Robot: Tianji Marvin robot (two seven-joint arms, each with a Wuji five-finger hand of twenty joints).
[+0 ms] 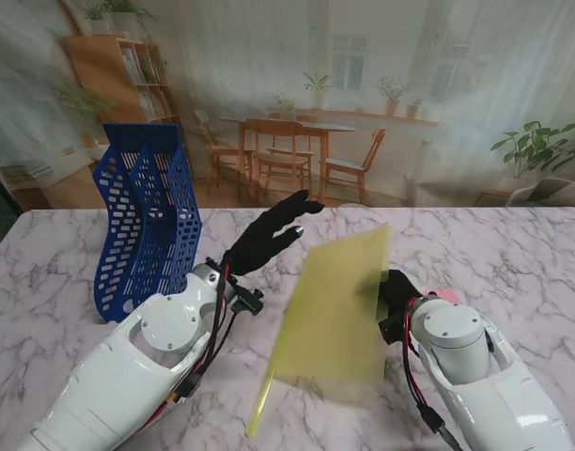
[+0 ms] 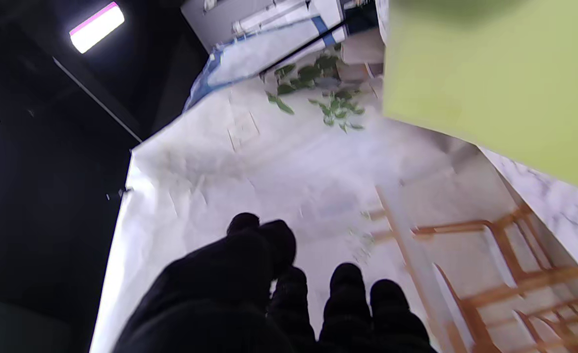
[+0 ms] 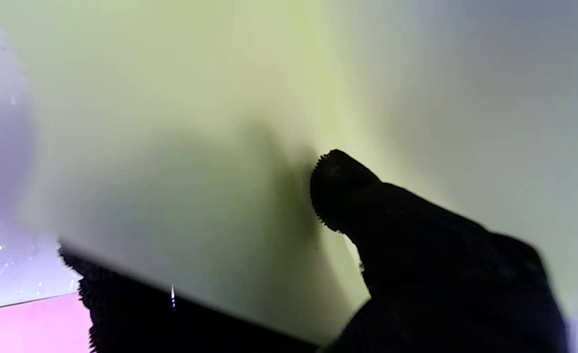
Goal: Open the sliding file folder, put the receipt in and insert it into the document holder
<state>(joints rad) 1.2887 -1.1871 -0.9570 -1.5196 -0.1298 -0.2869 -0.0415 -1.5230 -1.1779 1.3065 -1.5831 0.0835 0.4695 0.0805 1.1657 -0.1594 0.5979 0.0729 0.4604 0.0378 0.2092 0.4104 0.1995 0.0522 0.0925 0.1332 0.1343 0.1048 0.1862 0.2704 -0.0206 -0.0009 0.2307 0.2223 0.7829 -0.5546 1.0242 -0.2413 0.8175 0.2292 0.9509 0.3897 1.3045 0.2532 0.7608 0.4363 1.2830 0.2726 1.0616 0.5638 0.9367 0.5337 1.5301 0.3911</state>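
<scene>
Stand view, right hand pinching yellow folder upright, left hand spread empty beside it

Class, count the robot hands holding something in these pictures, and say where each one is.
1. The right hand grips the yellow folder's right edge, raised off the table. The left hand is open, beside the blue document holder.
</scene>
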